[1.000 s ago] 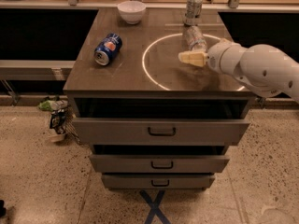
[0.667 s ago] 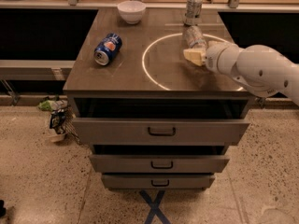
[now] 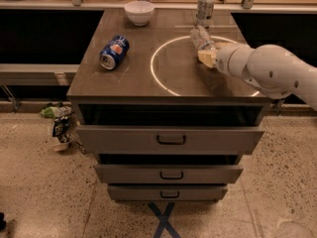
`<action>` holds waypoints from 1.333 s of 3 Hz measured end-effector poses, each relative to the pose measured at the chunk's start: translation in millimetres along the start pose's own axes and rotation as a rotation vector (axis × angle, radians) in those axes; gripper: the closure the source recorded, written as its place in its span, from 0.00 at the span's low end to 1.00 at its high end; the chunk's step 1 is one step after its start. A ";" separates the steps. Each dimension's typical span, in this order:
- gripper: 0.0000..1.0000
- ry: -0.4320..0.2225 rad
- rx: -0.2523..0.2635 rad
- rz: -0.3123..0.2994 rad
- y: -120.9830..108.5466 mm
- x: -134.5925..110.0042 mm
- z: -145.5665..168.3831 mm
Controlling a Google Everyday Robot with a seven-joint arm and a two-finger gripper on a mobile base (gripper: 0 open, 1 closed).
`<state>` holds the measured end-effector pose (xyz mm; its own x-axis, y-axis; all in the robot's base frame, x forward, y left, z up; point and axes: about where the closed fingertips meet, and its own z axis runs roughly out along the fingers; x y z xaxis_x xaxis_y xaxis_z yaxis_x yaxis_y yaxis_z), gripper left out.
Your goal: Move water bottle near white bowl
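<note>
Bench (image 3: 99, 78) is flat and open at its edges, so a bottle let slip could roll off. The arm (image 3: 272, 71) reaches in low from the right, and a wide swing toward the far left might clip something. The white bowl (image 3: 139, 12) sits at the far edge, left of centre and well apart from the bottle, and a hasty approach could knock it. The blue soda can (image 3: 114, 52) lies on its side at the left, off the direct path. The water bottle (image 3: 202, 37) is on the ring's far side, just in front of the upright silver can (image 3: 204, 6), which a careless lift could topple. The gripper (image 3: 208, 58) is at the bottle's near end. Whether it has closed on the bottle cannot be told, and a hold so near the end may slip.
</note>
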<state>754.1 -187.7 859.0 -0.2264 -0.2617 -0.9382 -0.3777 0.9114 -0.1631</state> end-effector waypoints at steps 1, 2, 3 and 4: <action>1.00 -0.006 -0.022 -0.046 -2.8 -10.3 21.0; 1.00 -0.019 -0.076 -0.089 2.4 -32.8 46.6; 1.00 -0.039 -0.135 -0.121 13.5 -55.9 69.0; 1.00 -0.050 -0.179 -0.129 26.3 -66.4 88.3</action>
<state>838.5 -118.3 890.1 -0.1226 -0.3526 -0.9277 -0.5549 0.7993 -0.2305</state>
